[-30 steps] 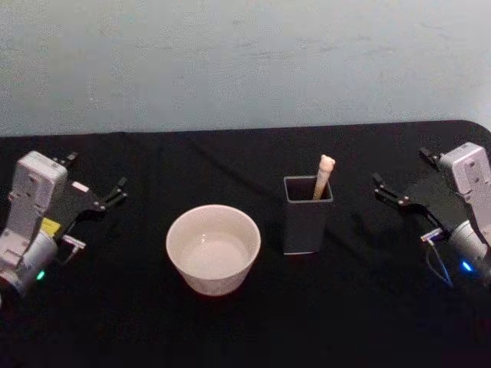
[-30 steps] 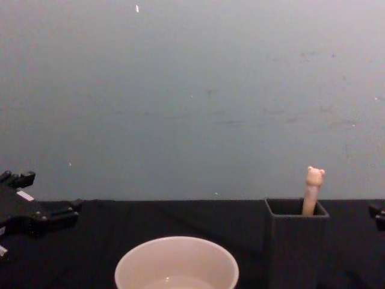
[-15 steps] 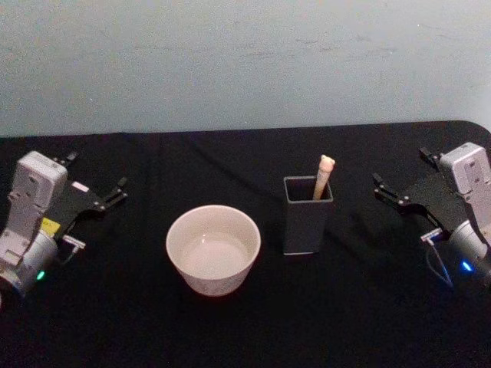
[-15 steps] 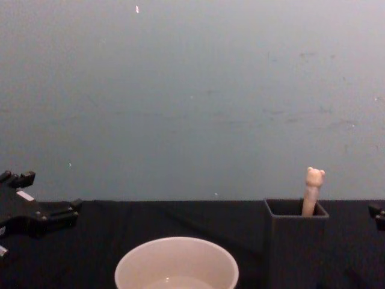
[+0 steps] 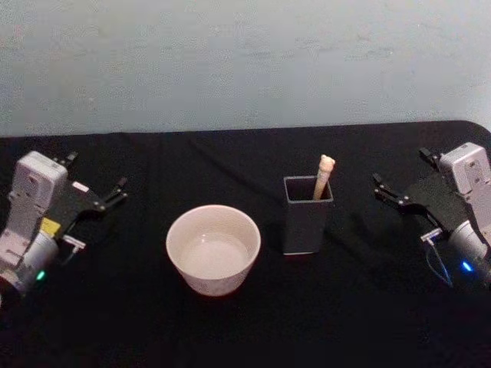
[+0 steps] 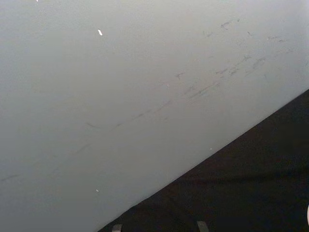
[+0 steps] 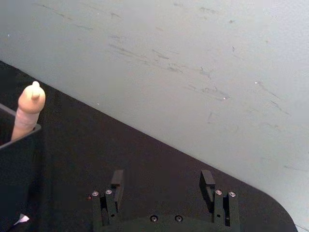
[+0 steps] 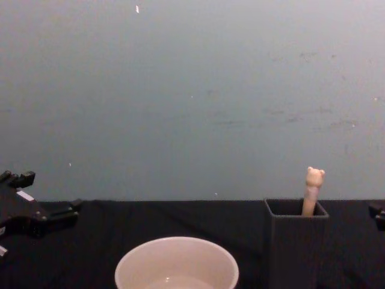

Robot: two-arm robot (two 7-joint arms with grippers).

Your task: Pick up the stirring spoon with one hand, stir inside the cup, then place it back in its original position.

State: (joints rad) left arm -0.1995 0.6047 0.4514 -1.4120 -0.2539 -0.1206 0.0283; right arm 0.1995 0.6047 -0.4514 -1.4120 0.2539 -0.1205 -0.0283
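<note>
The stirring spoon (image 5: 324,175) stands in the dark grey square holder (image 5: 306,221), right of centre; its beige bear-topped handle (image 8: 313,188) sticks out above the mouth and its bowl is hidden inside. The cream cup (image 5: 213,247) sits left of the holder, near the table's middle. My left gripper (image 5: 98,170) rests open at the far left, well away from the cup. At the far right, level with the holder, my right gripper (image 5: 400,166) is open and holds nothing. The right wrist view shows its fingers (image 7: 206,180) spread, with the spoon (image 7: 28,110) and holder (image 7: 17,159) off to one side.
A black cloth (image 5: 230,330) covers the table, which ends at a pale blue-grey wall (image 5: 245,61) behind. There is bare cloth between each gripper and the two vessels, and in front of them.
</note>
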